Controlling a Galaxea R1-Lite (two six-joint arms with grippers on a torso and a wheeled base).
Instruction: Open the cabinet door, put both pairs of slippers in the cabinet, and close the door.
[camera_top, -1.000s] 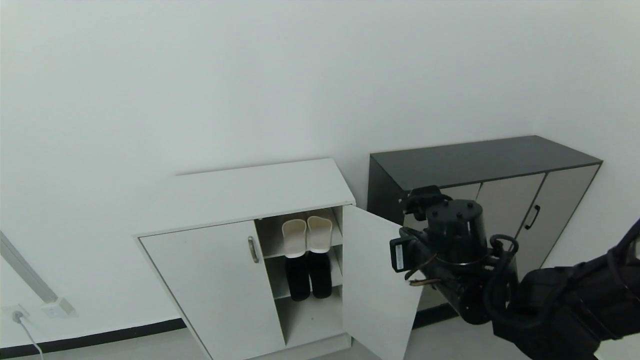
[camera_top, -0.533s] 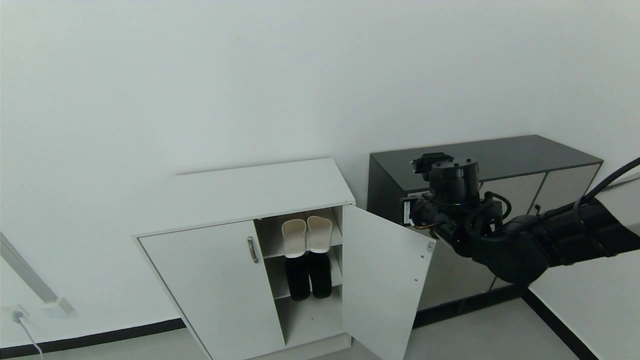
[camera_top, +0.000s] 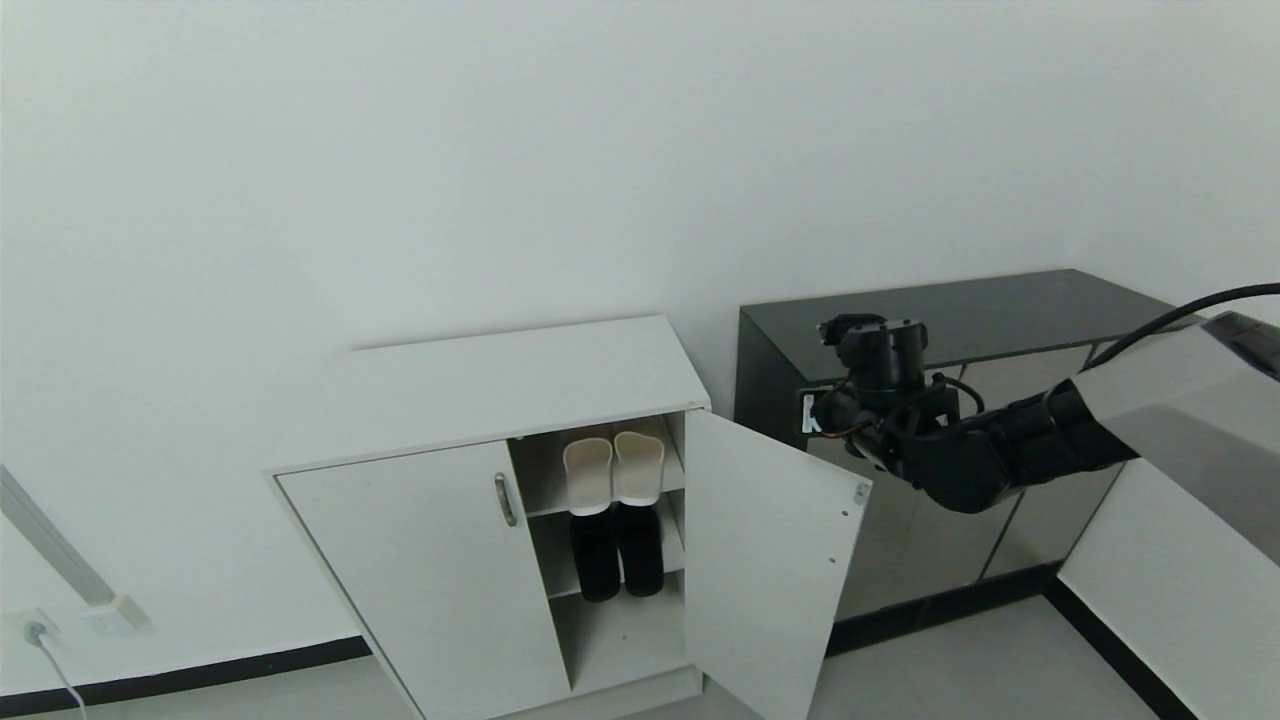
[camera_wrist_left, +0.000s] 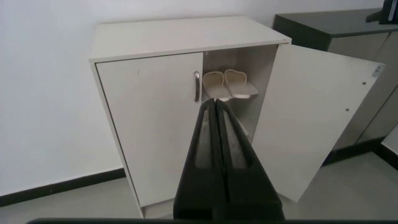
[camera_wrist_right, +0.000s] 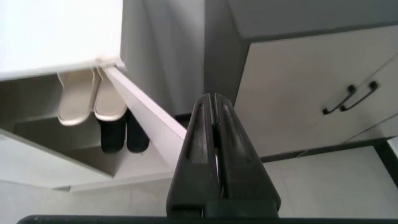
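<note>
Both pairs are shelved, so closing the door looks like the step in hand. A white boxy two-door cabinet stands with its flat white right door swung out. At 9 o'clock from that door, cream flat slippers lie above black slippers, their long axes running front to back. The right hand, fingers pressed together and empty, hangs at 2 o'clock from the door. Next it likely must push the door's outer face toward 9 o'clock. The left hand is likewise closed on nothing.

Inside the cabinet, the upper slipper pair sits on the top shelf, the lower slipper pair directly below. The open door stands right of them, a second cabinet further right.
</note>
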